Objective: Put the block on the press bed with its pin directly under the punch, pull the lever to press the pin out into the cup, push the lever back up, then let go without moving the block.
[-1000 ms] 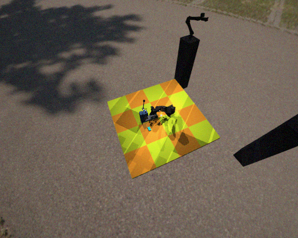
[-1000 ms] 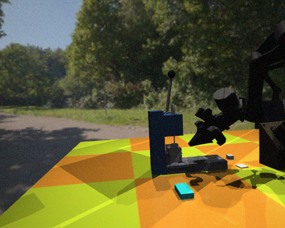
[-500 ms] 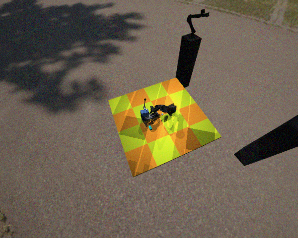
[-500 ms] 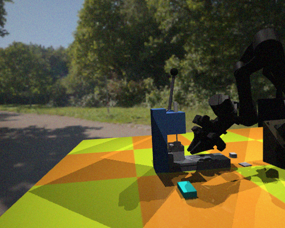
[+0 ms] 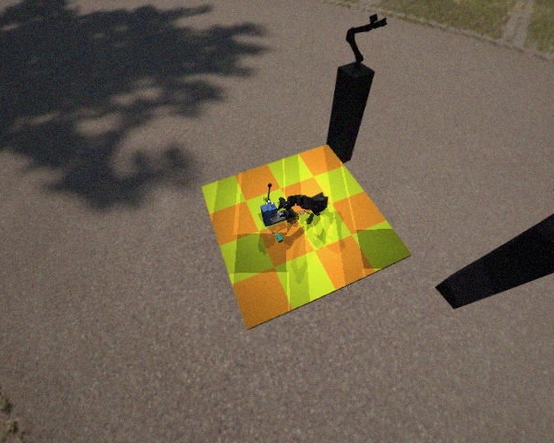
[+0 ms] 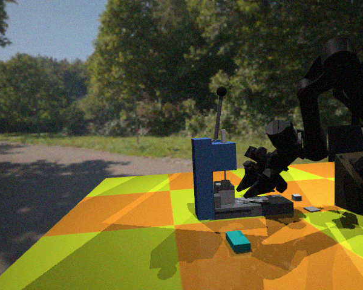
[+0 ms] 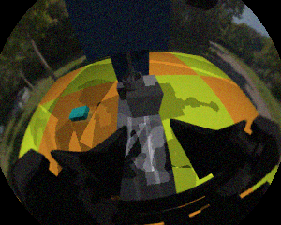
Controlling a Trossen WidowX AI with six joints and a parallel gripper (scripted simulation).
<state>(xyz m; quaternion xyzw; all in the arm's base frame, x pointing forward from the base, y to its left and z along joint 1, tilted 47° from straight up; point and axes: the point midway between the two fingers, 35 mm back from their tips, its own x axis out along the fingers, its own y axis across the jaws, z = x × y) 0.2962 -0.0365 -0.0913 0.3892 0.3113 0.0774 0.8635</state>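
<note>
The blue press [image 5: 268, 216] [image 6: 203, 179] [image 7: 119, 28] stands with its lever [image 6: 218, 116] [image 5: 269, 192] up. The grey block [image 6: 228, 194] [image 7: 147, 99] sits upright on the press bed [image 6: 241, 212] [image 7: 152, 161], near the press column and below the thin punch [image 6: 224, 175]. A dark round part tops the block near the punch tip; I cannot tell whether it is the pin or exactly how it lines up. My gripper [image 6: 241, 193] [image 7: 148, 126] is open and empty, low over the bed in front of the block, fingertips apart from it. The cup cannot be made out.
A teal block [image 5: 279, 237] [image 6: 238, 240] [image 7: 79, 112] lies on the checkered table beside the press. A small grey block [image 6: 296, 197] and a flat pale piece [image 6: 311, 209] lie near the arm's base. A dark extension [image 6: 278, 206] continues the bed towards the arm.
</note>
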